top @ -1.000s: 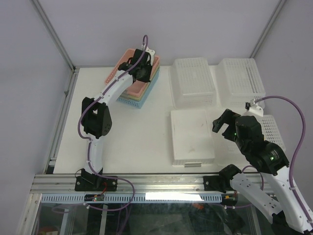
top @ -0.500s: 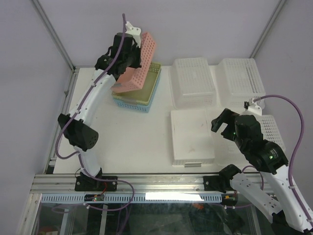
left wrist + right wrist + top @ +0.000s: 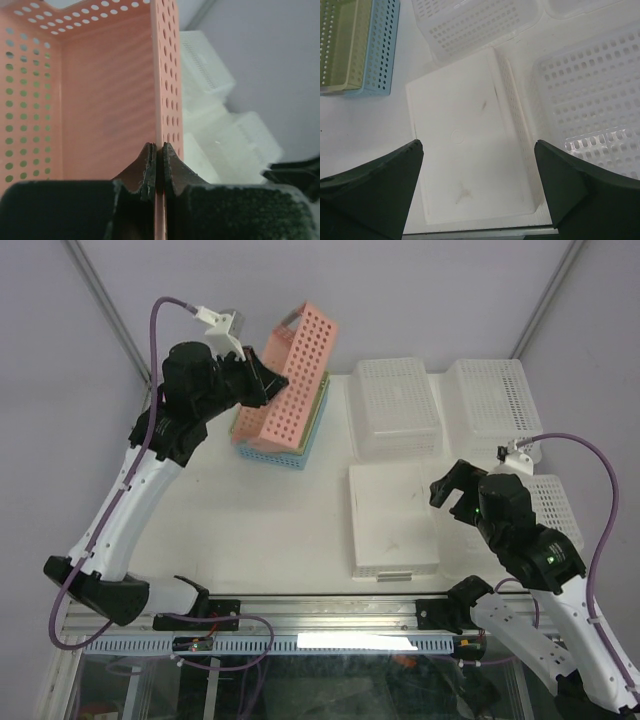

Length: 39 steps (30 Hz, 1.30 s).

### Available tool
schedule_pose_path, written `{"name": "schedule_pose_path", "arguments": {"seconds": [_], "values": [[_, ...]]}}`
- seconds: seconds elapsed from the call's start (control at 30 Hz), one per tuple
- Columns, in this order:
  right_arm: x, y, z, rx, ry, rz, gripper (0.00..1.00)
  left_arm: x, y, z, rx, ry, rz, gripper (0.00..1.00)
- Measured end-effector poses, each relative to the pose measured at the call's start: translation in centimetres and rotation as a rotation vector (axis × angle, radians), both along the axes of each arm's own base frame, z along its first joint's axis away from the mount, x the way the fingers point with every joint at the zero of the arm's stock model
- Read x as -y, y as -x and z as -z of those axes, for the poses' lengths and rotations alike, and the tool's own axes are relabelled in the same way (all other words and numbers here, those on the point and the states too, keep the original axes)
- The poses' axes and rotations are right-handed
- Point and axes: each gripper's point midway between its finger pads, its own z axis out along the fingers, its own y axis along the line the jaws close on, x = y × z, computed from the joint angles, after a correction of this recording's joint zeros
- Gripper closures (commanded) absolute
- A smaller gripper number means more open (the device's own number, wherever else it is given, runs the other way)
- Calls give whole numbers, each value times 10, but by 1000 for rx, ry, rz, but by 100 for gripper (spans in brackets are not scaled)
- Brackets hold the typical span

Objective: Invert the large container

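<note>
While the left tool (image 3: 156,150) stands pressed together on one perforated side wall of the pink container (image 3: 300,370), pinching that thin wall between its fingertips, the container hangs raised off the worktop (image 3: 270,525). It is tipped onto its side, with its hollow lying to the tool's left of the pinched wall and the wall itself running straight ahead from the fingers. Right under the tool and its load sits a yellow-green container (image 3: 340,45) nested in a blue container (image 3: 380,50), both resting on the worktop. The pink container's lower edge hangs close over this pair, and whether it touches them cannot be told. To that tool's right, past the pinched wall, a white perforated container (image 3: 393,405) lies near the nested pair, with a second white perforated container (image 3: 492,395) just beside it, farther right. The right tool (image 3: 479,147) is spread wide and grips nothing. Directly beneath it lies a flat-faced white container (image 3: 392,515), its plain, scuffed face turned up and framed between the two fingers. Just beside that, on the tool's right, sits a third white perforated container (image 3: 595,100), partly under the right finger. The nested pair lies ahead and off to this tool's left.
</note>
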Motion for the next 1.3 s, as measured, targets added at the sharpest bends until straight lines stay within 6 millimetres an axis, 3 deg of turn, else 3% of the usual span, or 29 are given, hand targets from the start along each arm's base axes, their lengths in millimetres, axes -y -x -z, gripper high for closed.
{"name": "schedule_pose_path", "arguments": {"seconds": [0.3,0.57,0.77,1.1,1.3], "values": [[-3,-5,9,-3,3,-1,2,23,98,77,-294,341,221,100],[-8,-11,7,10,-8,-10,2,23,136,80,-347,535,291,100],[-9,-11,6,12,-12,-15,2,29,129,112,-419,578,278,100],[-6,-6,6,15,-14,-13,2,50,88,137,-442,618,269,100],[-3,-2,10,-3,-2,-11,2,50,56,152,-430,655,230,100]]}}
